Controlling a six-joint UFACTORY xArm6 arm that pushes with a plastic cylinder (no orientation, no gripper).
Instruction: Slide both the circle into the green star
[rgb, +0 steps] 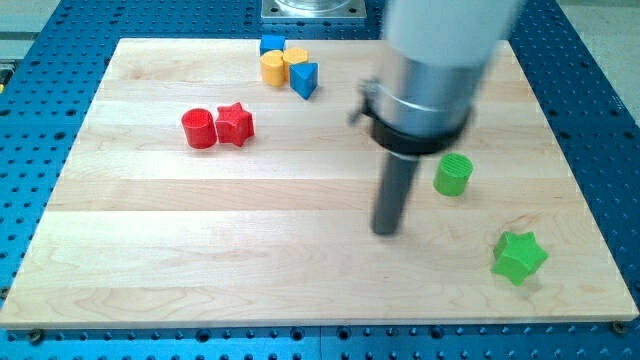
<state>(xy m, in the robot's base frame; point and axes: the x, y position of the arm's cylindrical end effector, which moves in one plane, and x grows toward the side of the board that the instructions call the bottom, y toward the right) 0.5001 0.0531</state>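
On a pale wooden worktop (200, 260), set on a blue perforated base (600, 60), a robot arm comes down from the view's top, right of centre. Arm has a wide grey cylindrical body w/ a black collar, then narrows to a straight dark rod. No gripper on this rig, so nothing to open or close; my tip (386, 232) sits on the wood a bit right of centre, touching no block.

Green circle (453, 174), a short upright cylinder, stands to the view's right of the rod, just above tip level, near but apart from it. Green star (519, 256) lies lower & further right, toward the view's bottom-right corner, apart from the green circle. Tip is left of both green blocks.

Red circle (199, 128), also a short cylinder, is on the view's left, upper half of the board. Red star (235, 123) sits directly on its right side, the two touching or nearly so. Both are well apart from the tip & from the green star.

Near the top edge, left of the arm, is a tight cluster: blue cube-like block (271, 45) at the back, two yellow blocks (274, 68) and (296, 58), exact shapes hard to make out, & a blue triangular block (305, 79) in front, on the right.
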